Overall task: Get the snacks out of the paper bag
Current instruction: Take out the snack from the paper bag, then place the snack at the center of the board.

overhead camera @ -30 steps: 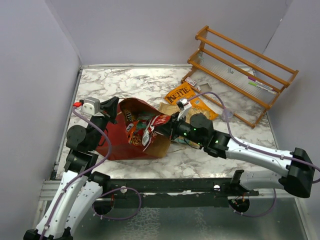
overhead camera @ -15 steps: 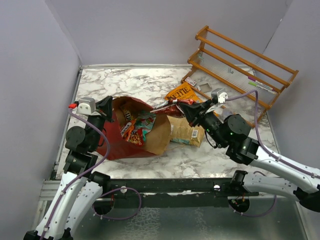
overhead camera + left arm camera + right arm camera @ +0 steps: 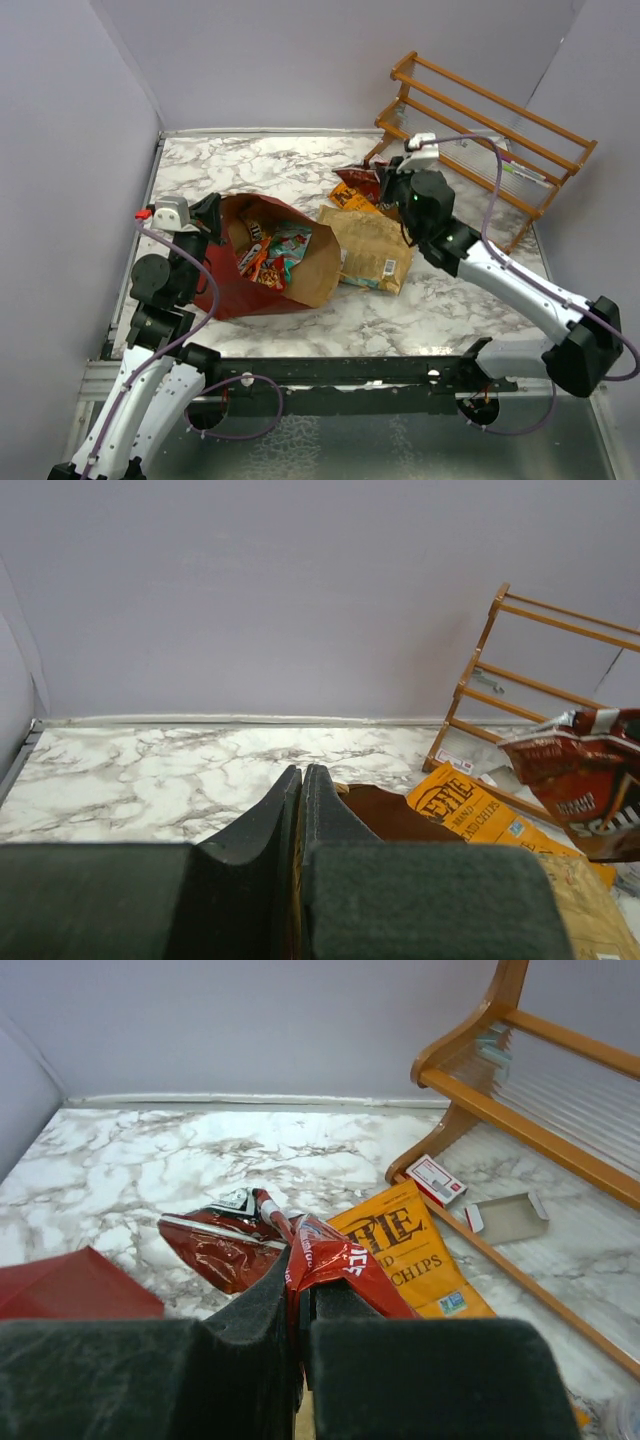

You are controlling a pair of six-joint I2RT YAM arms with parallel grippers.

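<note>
From above, the bag lies on its side on the marble table. Its mouth is open, with colourful candy packs inside, and a tan chip bag lies just beside it. The left gripper pinches the bag's rim. The right arm reaches far out, and the right gripper holds a red pack near the rack. In the left wrist view the jaws are closed on the brown rim, with the Kettle bag beyond. In the right wrist view the jaws clamp the crumpled red pack over the Kettle bag.
</note>
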